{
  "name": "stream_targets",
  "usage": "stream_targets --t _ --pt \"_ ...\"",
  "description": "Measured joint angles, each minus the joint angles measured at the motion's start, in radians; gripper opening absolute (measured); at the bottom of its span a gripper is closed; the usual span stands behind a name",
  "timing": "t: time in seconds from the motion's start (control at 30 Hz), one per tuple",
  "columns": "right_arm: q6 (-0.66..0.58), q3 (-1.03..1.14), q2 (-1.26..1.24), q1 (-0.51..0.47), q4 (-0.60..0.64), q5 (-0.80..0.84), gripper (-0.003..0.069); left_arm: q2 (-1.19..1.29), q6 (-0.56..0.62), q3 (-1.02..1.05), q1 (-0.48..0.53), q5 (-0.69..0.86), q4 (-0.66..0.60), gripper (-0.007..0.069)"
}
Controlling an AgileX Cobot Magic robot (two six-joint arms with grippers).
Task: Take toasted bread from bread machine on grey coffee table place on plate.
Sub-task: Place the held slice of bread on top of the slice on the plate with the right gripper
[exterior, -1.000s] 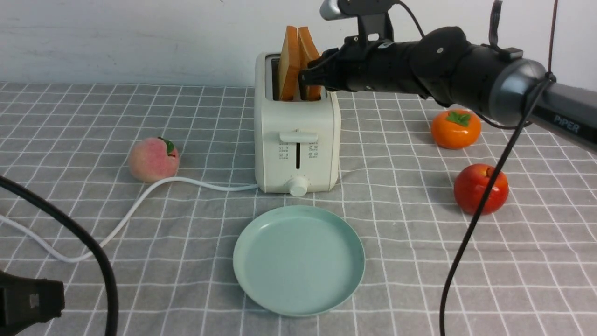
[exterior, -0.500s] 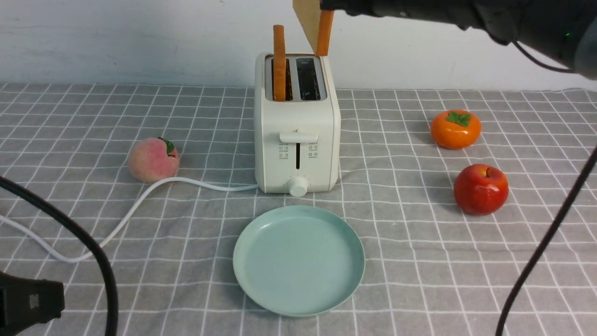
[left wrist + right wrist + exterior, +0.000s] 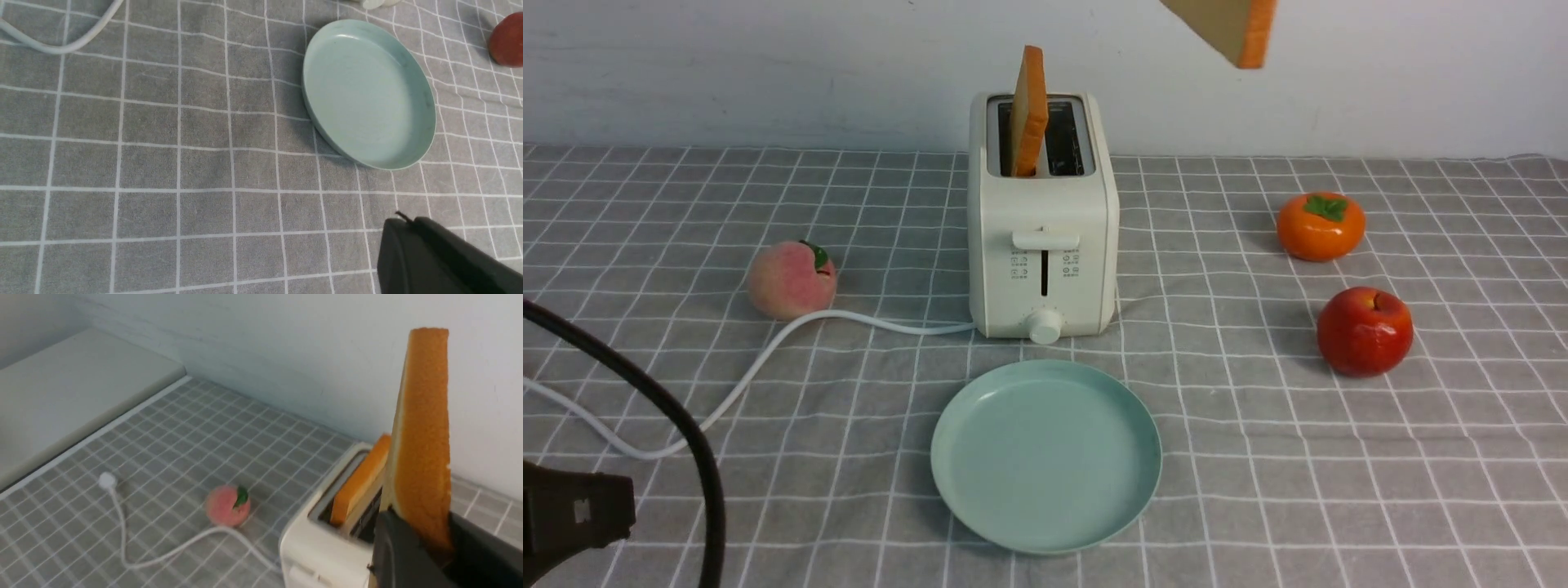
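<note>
The right gripper is pinching one slice of toasted bread, holding it in the air clear of the bread machine. Beyond that gripper, the second slice is leaning in a slot. The left gripper is hanging low over the grey coffee table, with the plate lying just ahead; it is shut.

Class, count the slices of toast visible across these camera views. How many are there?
2. One slice stands in the toaster's left slot; the other slice is held high by the right gripper.
</note>
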Motion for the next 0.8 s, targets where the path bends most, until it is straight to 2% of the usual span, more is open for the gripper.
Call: stream_targets --t 0.07,0.17,0.33,0.4,0.53,0.6,0.8 --pt "0.017 0.0 -0.042 -0.053 0.008 0.176 0.009 0.0 0.0 0.0 0.0 -0.013 0.0 -0.0014" --pt "0.031 0.017 -0.06 -0.093 0.052 0.28 0.009 0.0 0.0 0.0 0.0 -0.018 0.0 -0.0014" --pt "0.05 0.172 -0.094 -0.11 0.121 0.287 0.009 0.0 0.0 0.0 0.0 -0.022 0.0 -0.0014" --pt "0.037 0.301 -0.102 -0.11 0.163 0.288 0.009 0.0 0.0 0.0 0.0 -0.022 0.0 -0.0014" --pt "-0.061 0.496 -0.089 -0.111 0.253 0.282 0.009 0.0 0.0 0.0 0.0 -0.022 0.0 -0.0014" --pt "-0.161 0.641 -0.044 -0.111 0.374 0.276 0.009 0.0 0.0 0.0 0.0 -0.021 0.0 -0.0014" --pt "-0.296 0.728 0.127 -0.099 0.555 0.235 0.009 0.0 0.0 0.0 0.0 -0.021 0.0 -0.0014"
